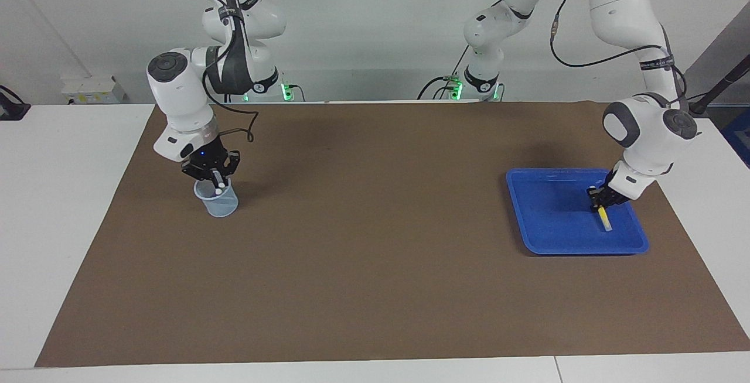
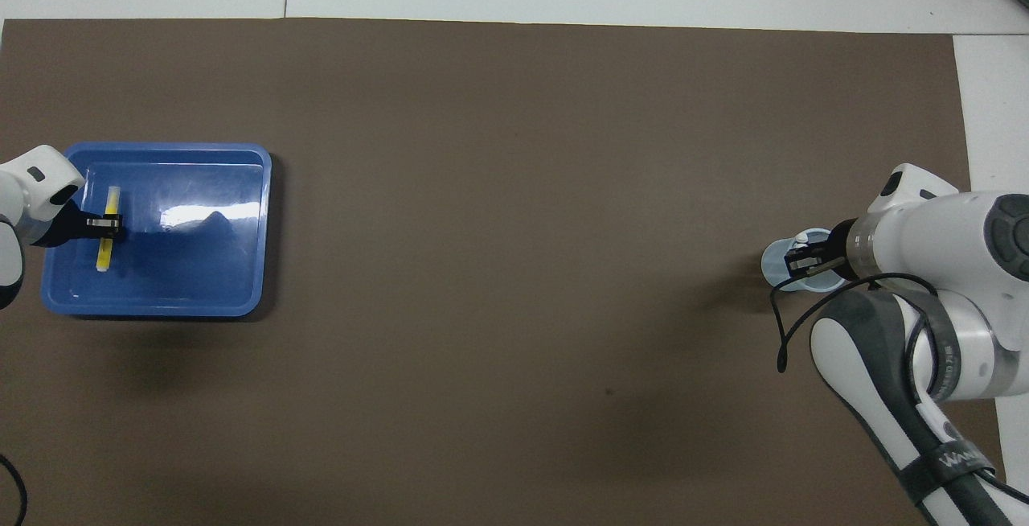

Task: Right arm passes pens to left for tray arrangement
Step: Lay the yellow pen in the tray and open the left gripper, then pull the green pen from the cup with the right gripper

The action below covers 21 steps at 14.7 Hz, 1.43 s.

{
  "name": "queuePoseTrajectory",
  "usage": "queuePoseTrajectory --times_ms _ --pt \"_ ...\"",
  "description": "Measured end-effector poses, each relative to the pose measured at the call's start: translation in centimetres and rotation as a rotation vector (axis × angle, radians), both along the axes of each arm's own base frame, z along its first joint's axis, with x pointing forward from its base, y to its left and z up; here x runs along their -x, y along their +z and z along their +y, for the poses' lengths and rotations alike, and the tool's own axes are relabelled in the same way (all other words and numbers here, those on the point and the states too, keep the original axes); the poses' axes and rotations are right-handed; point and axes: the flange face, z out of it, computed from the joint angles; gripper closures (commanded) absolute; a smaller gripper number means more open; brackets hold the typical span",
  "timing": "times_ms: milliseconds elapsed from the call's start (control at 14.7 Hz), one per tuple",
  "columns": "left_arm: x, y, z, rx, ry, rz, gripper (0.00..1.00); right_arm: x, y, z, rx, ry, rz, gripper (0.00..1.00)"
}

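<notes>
The blue tray [image 1: 548, 222] lies toward the left arm's end of the table. The yellow pen [image 1: 604, 219] rests in it with its pale end down on the tray floor. My left gripper [image 1: 599, 197] is low in the tray, shut around the pen's middle; it shows in the overhead view [image 2: 103, 224] across the pen [image 2: 102, 252]. My right gripper [image 1: 218, 184], blue light on, is down at the mouth of a small translucent cup [image 1: 218, 206] with its fingers closed in on a pale-capped pen standing there. The pens' colours in the cup are hidden.
A brown mat [image 1: 375, 242] covers the table between cup and tray. The right arm's black cable [image 2: 784, 333] loops beside the cup [image 2: 773, 265]. White table shows around the mat's edges.
</notes>
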Motion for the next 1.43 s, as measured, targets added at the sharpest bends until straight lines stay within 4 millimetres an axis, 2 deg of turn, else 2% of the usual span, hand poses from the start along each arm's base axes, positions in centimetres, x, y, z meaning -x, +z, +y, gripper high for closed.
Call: queuePoseTrajectory --times_ms 136,340,408,476,544,612,884,1020,1156,1429 --pt "0.0 0.0 -0.2 0.001 -0.004 0.000 1.00 0.0 0.1 0.0 0.000 -0.001 -0.002 1.00" --pt "-0.1 0.0 -0.3 0.001 -0.007 -0.001 0.54 0.0 0.1 0.0 0.000 -0.001 -0.002 1.00" --pt "-0.1 0.0 -0.3 0.001 -0.007 -0.001 0.43 0.0 0.1 -0.1 0.000 -0.001 -0.002 1.00" --pt "-0.1 0.0 -0.3 0.001 -0.007 -0.001 0.42 0.0 0.1 -0.1 0.000 -0.002 -0.002 1.00" --pt "-0.1 0.0 -0.2 0.001 -0.006 0.000 0.25 -0.1 0.1 -0.1 0.000 -0.002 -0.002 1.00" --pt "0.0 0.0 -0.2 0.001 -0.005 0.000 0.00 -0.1 0.1 -0.1 0.000 -0.002 -0.001 1.00" --pt "-0.4 1.1 -0.5 0.000 0.011 0.002 0.00 -0.3 1.1 -0.1 0.002 -0.003 0.034 1.00" --pt "-1.0 3.9 -1.6 -0.002 0.053 0.037 0.00 -0.6 2.5 0.0 0.004 -0.004 0.054 1.00" --pt "-1.8 8.0 -4.5 -0.003 0.122 0.073 0.00 -0.9 3.7 0.0 0.005 -0.005 0.065 1.00" --pt "-1.6 15.5 -13.8 0.096 0.343 0.093 0.00 -1.0 5.4 0.0 0.006 -0.007 0.086 1.00"
